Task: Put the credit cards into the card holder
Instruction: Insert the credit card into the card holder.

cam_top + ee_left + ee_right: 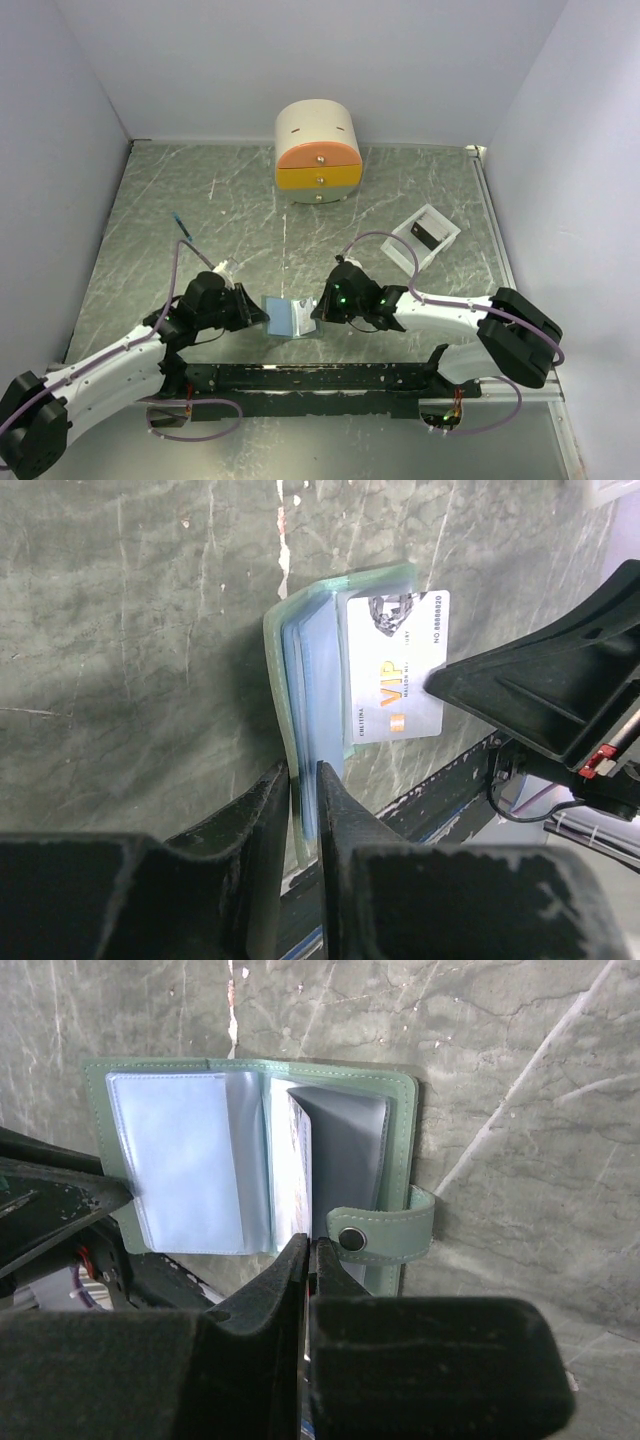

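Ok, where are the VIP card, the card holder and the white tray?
VIP card (400,675): left wrist view, pale printed face.
card holder (175,1165): right wrist view, left blue pocket.
white tray (401,251): top view, near wall.

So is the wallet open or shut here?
Open. The wallet has its covers spread, pale blue pockets showing, and the snap strap unfastened.
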